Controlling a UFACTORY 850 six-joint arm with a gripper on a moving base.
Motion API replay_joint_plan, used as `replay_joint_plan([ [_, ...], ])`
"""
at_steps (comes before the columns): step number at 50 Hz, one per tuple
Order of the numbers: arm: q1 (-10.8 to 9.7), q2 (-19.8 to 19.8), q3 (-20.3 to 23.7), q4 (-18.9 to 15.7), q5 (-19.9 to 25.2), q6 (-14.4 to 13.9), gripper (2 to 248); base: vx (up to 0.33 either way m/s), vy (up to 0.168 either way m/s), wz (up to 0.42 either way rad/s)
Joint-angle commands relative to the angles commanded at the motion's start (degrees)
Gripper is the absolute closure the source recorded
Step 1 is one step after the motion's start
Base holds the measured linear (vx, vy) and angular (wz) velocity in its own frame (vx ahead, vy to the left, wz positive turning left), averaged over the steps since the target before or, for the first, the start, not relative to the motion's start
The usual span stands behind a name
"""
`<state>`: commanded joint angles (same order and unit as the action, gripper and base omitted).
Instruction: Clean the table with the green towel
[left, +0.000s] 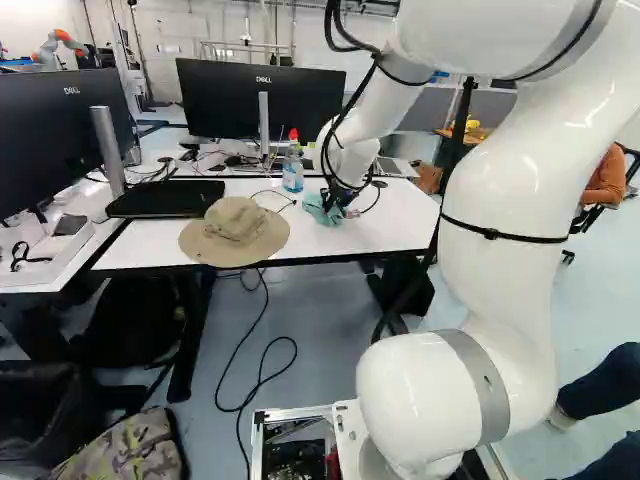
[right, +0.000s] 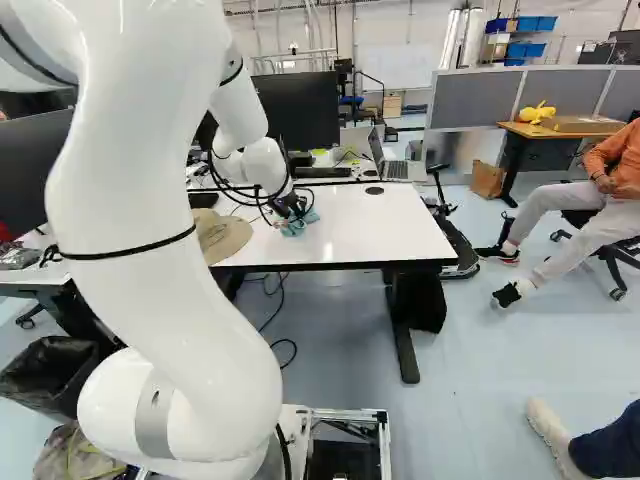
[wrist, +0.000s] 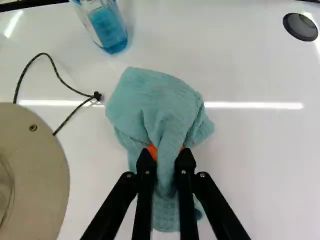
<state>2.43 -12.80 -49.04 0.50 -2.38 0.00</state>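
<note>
Furthest left in the left base view, a black bin (left: 40, 410) sits on the floor (left: 290, 330); its contents are too dark to tell. Next, on the white table (left: 400, 225), lies a tan hat (left: 235, 225), its black cord (wrist: 65, 82) trailing toward the towel. Then a clear bottle (left: 292, 172) with a red top stands upright, blue liquid inside. Just right of it, the green towel (wrist: 155, 100) lies bunched on the table, its folds pinched between both fingers of the claw (left: 338, 203). Beyond the table's right end is a brown container (right: 487, 180); its inside is hidden.
</note>
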Motion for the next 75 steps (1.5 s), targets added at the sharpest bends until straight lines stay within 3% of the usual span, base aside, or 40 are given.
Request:
replay_joint_plan([
  [15, -0.6, 3.5, 4.1, 0.0, 0.0, 0.0, 199, 0.0, 0.0, 0.0],
  [44, -6.1, 3.7, 4.2, 0.0, 0.0, 0.0, 199, 0.0, 0.0, 0.0],
  [60, -6.1, 3.8, 4.3, 0.0, 0.0, 0.0, 199, 0.0, 0.0, 0.0],
  [75, -5.9, 6.3, 5.1, 0.0, -0.2, 0.0, 199, 0.0, 0.0, 0.0],
])
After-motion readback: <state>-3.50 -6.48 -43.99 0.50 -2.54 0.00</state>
